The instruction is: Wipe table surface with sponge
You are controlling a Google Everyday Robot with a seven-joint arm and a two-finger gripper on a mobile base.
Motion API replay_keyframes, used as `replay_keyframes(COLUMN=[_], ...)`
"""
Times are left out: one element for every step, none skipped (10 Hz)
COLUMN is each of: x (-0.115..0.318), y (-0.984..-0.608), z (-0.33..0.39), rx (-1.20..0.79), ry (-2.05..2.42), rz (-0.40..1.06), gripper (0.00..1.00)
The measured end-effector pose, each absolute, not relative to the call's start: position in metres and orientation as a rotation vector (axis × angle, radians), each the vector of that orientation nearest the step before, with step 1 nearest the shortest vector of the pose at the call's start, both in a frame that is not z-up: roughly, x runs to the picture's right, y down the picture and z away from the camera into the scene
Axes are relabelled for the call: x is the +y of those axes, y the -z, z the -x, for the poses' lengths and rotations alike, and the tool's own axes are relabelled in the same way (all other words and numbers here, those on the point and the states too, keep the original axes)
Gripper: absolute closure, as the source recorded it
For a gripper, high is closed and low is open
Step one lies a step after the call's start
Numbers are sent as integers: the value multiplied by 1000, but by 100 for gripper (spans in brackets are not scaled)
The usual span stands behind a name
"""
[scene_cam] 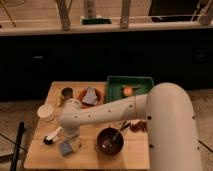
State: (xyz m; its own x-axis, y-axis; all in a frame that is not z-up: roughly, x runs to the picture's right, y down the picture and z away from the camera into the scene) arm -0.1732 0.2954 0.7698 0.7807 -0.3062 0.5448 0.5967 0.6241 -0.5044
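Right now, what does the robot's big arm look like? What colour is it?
The arm is creamy white, smooth and fat like a big tube, with rounded joints like elbows. It gets thinner toward the far end. No cables show on it. The gripper at its tip sits low over the wooden table, by the sponge, mostly hidden behind the arm's last rounded joint.

A small blue-grey sponge (66,147), roughly rectangular, lies flat on the light wooden table (135,152), near the table's front edge toward its left end. The table is a rectangular wooden top. The gripper (71,141) at the end of the white arm reaches down onto the table just beside the sponge's right side, apparently touching it. The sponge lies to the left of a dark bowl (110,140) on the same table surface.
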Motion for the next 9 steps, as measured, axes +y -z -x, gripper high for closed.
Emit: replay_keyframes(x=[299,301,300,296,285,275,269,258,249], y=[-767,-766,-768,-773,-782,-789,-794,-799,-802], z=[160,140,130,120,112,109,107,104,111], rx=[-422,-400,-384,-367,-349,-339,-334,-330,-338], ry=[523,494,472,444,419,403,396,393,404], rz=[731,734,733,730,717,706,699,685,673], gripper=[100,100,100,100,100,100,100,100,100])
